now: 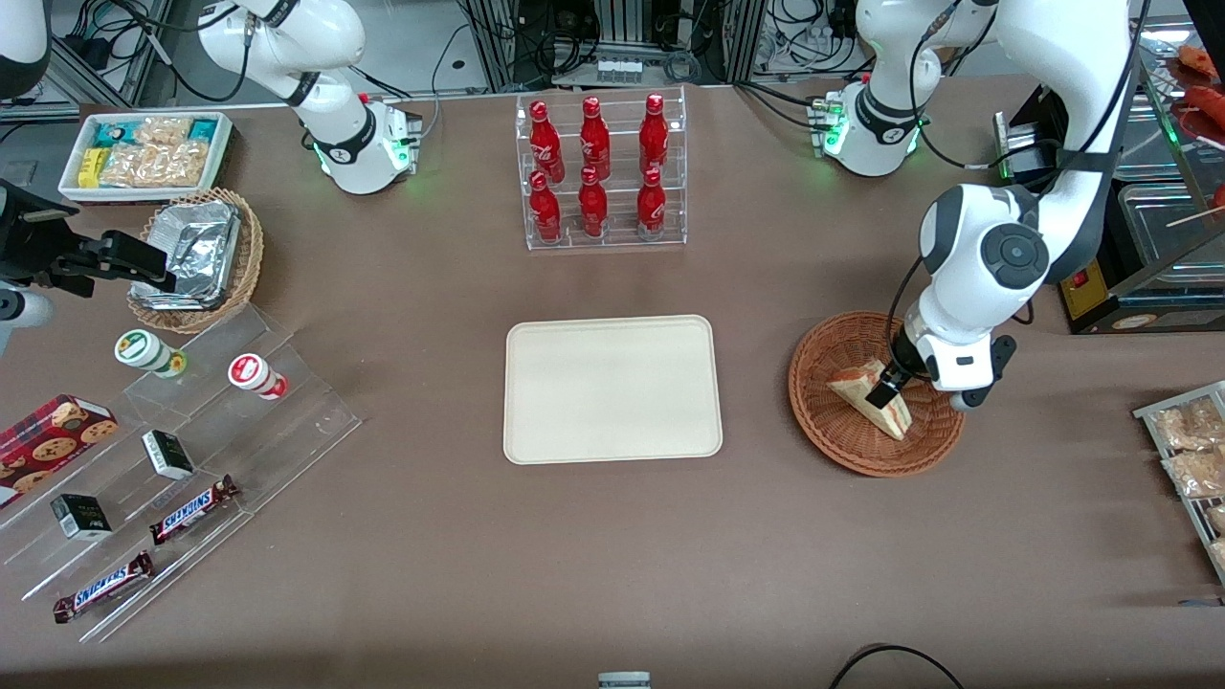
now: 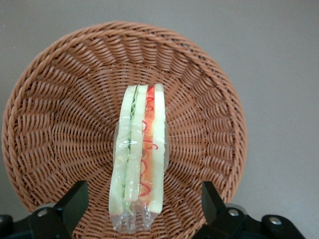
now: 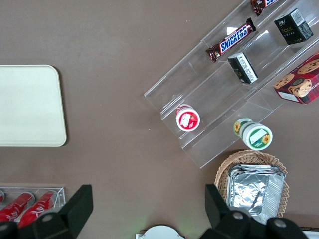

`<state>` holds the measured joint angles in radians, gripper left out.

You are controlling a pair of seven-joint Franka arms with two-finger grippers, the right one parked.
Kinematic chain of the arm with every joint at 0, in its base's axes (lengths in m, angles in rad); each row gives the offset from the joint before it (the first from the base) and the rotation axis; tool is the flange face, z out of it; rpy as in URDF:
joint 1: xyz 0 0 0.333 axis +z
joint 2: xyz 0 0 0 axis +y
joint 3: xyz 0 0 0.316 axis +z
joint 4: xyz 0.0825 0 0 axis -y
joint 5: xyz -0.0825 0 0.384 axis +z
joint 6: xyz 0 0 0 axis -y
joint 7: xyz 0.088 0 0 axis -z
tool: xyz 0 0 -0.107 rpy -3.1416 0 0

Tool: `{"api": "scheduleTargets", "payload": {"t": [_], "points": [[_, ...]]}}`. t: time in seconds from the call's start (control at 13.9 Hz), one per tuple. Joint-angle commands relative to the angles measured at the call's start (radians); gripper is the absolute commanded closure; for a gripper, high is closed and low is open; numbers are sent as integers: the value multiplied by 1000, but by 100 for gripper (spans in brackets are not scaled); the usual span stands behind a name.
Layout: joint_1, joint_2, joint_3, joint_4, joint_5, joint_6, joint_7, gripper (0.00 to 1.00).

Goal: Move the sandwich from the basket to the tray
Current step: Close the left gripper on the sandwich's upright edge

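Note:
The sandwich [image 1: 873, 397] is a clear-wrapped white-bread wedge with red and green filling; it lies in the reddish-brown wicker basket [image 1: 825, 421] toward the working arm's end of the table. In the left wrist view the sandwich [image 2: 139, 154] lies on its edge in the basket [image 2: 60, 124]. My left gripper [image 1: 890, 385] hangs well above the sandwich, open, with a finger on each side of the wedge's wrapped end [image 2: 142, 206] and not touching it. The cream tray [image 1: 612, 388] lies empty at the table's middle, beside the basket.
A clear rack of red bottles [image 1: 600, 172] stands farther from the front camera than the tray. A light wicker basket with foil containers [image 1: 196, 258], a white snack box [image 1: 144, 153] and a clear stepped stand with candy bars [image 1: 172, 450] lie toward the parked arm's end. A rack of bagged snacks [image 1: 1191, 459] is at the working arm's end.

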<state>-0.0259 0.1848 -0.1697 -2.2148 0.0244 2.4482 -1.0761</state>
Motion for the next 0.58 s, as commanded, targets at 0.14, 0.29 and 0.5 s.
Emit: {"api": "scheduleTargets", "payload": {"t": [0.14,0.29,0.5], "points": [[-6,64,-1,-3,3,69,-24,0],[-6,91,-1,-2,5,107,-24,0],[-12,113,-1,1,8,129,-15,41]]}}
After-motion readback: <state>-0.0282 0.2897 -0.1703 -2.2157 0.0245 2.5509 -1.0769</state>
